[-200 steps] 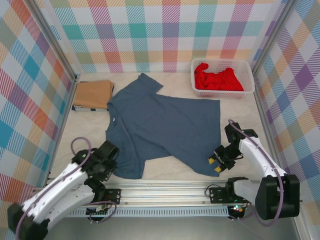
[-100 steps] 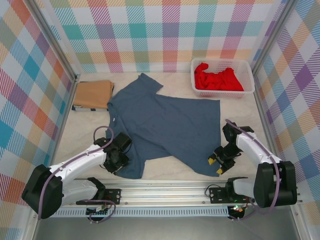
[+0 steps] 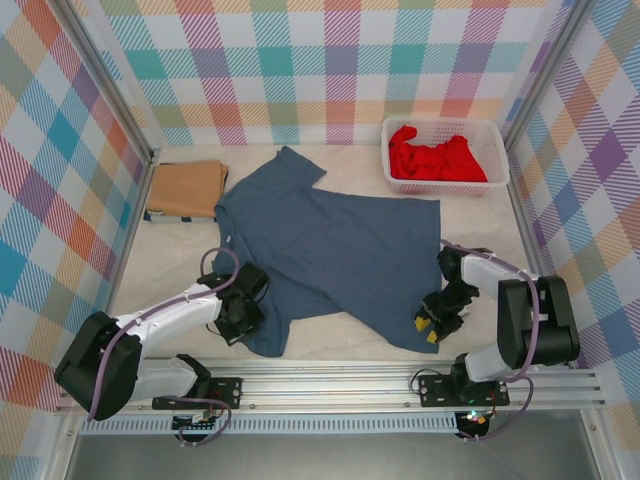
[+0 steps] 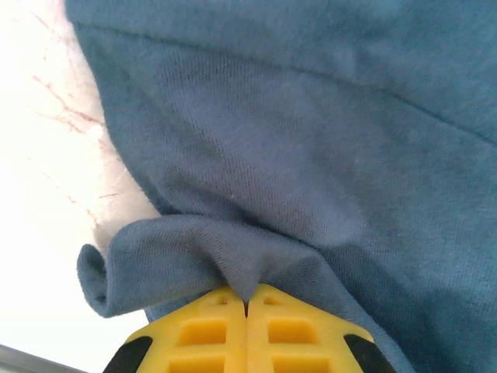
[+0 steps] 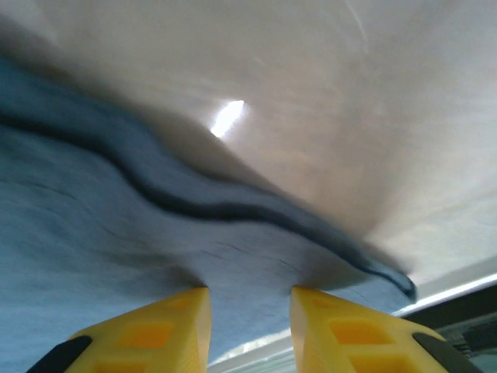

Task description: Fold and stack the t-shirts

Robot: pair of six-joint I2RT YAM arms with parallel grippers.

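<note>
Table (image 3: pixel 165 250): pale marble-look top, and everything sits on it.

Slate blue t-shirt (image 3: pixel 330 250): spread flat mid-table, collar to the left, hem to the right, one sleeve pointing to the far side and one toward the near edge. It looks light, thin and limp, with no stiffness, so it should drape and sag from any pinch point. A lifted corner will probably drag the rest along and wrinkle it. There is little slip risk if a fold of cloth is pinched, more if only a single hem layer is caught. The best holds are the two near corners, sleeve and hem, lifted together so the fold edge stays straight.

White basket (image 3: pixel 440 121): far right, holds the red t-shirt (image 3: pixel 435 155), crumpled and not yet folded.

Tan t-shirt (image 3: pixel 185 188): far left, already folded, just beside the blue one's shoulder.

Left gripper (image 4: pixel 247 299): fingers closed tight together, a small ridge of the near sleeve's cloth pinched between them, the sleeve edge curling up beside it.

Right gripper (image 5: pixel 248 299): jaws apart with a clear gap, straddling the near hem corner, not clamped on it.
</note>
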